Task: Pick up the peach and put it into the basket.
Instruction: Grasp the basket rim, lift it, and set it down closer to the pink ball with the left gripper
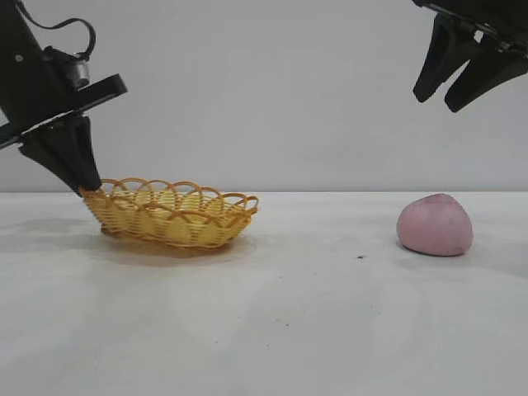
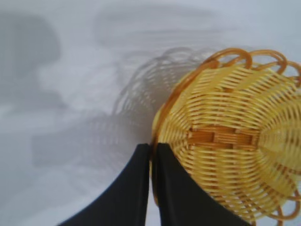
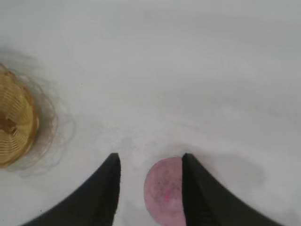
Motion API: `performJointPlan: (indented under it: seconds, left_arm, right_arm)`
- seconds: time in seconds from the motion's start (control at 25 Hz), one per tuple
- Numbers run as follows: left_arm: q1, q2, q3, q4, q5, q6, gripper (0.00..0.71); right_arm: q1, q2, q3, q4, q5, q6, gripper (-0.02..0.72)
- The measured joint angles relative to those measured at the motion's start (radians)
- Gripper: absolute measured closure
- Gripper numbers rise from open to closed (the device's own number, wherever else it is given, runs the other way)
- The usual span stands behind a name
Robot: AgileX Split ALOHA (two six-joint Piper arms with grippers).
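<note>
The pale pink peach lies on the white table at the right. It also shows in the right wrist view, below and between the open fingers. My right gripper hangs open high above the peach, apart from it. The yellow-tan wicker basket sits at the left, tipped up slightly at its left end. My left gripper is shut on the basket's rim at that end; in the left wrist view the gripper pinches the rim of the basket. The basket is empty.
The white table runs across the whole view, with a plain grey wall behind. A small dark speck lies left of the peach. The basket shows far off in the right wrist view.
</note>
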Motion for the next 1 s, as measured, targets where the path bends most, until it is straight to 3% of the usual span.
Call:
performJointPlan:
  seconds: [0.16, 0.4, 0.56, 0.72, 0.92, 1.0]
  left_arm:
    - [-0.027, 0.000, 0.000, -0.029, 0.011, -0.026, 0.710]
    - [-0.132, 0.001, 0.000, -0.072, -0.027, -0.091, 0.710]
    - [-0.151, 0.002, 0.007, -0.131, -0.052, -0.111, 0.710]
    - [-0.151, 0.002, 0.108, -0.283, -0.139, -0.100, 0.710]
    - [-0.155, 0.002, 0.228, -0.586, -0.177, 0.140, 0.710]
    - [-0.157, 0.002, 0.232, -0.643, -0.177, 0.189, 0.710]
  right_arm:
    - [0.000, 0.000, 0.000, 0.000, 0.000, -0.002, 0.401]
    - [0.000, 0.000, 0.000, 0.000, 0.003, -0.004, 0.401]
    - [0.000, 0.000, 0.000, 0.000, 0.004, -0.005, 0.401]
    - [0.000, 0.000, 0.000, 0.006, 0.004, -0.005, 0.401]
    - [0.000, 0.000, 0.000, 0.012, 0.007, -0.009, 0.401]
    - [0.000, 0.000, 0.000, 0.016, 0.007, -0.009, 0.401]
